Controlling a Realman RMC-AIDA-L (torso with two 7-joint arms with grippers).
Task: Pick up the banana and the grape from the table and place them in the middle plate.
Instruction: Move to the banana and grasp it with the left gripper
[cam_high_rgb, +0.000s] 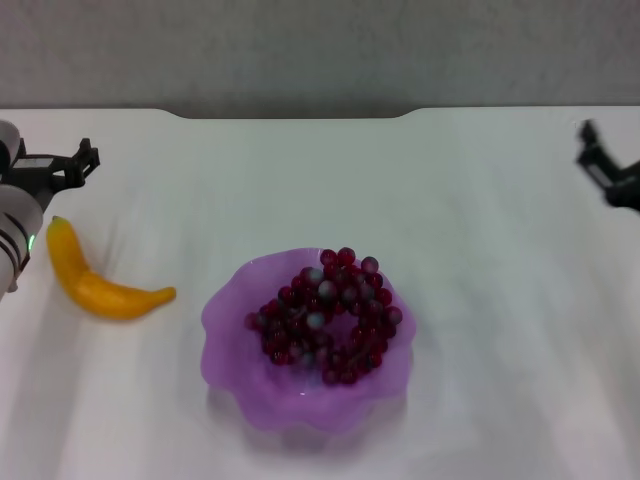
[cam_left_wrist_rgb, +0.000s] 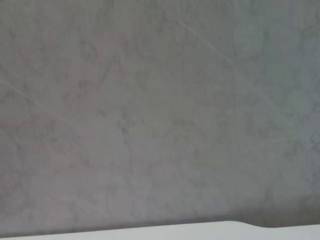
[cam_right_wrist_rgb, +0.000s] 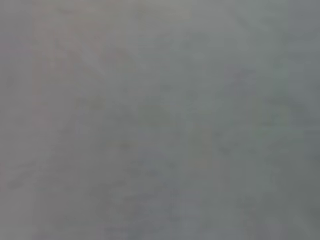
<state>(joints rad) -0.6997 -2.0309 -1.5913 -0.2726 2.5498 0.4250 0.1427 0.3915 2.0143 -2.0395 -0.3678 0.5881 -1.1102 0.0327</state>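
Observation:
The grape (cam_high_rgb: 327, 315), a bunch of dark red-purple berries with some greyish ones, lies inside the middle plate (cam_high_rgb: 232, 330), a translucent purple bowl with a wavy rim, in the head view. The banana (cam_high_rgb: 95, 283) lies on the white table (cam_high_rgb: 480, 300) to the plate's left, greenish tip toward the far side. My left gripper (cam_high_rgb: 85, 160) hangs at the left edge, just beyond the banana's green tip and apart from it. At the far right edge sits my right gripper (cam_high_rgb: 600, 160), far from everything. Both wrist views show a grey wall.
A grey wall (cam_high_rgb: 320, 50) runs behind the table's far edge. The left wrist view catches a thin strip of the table edge (cam_left_wrist_rgb: 150, 231) below the wall (cam_left_wrist_rgb: 160, 110). The right wrist view holds only the blurred grey wall (cam_right_wrist_rgb: 160, 120).

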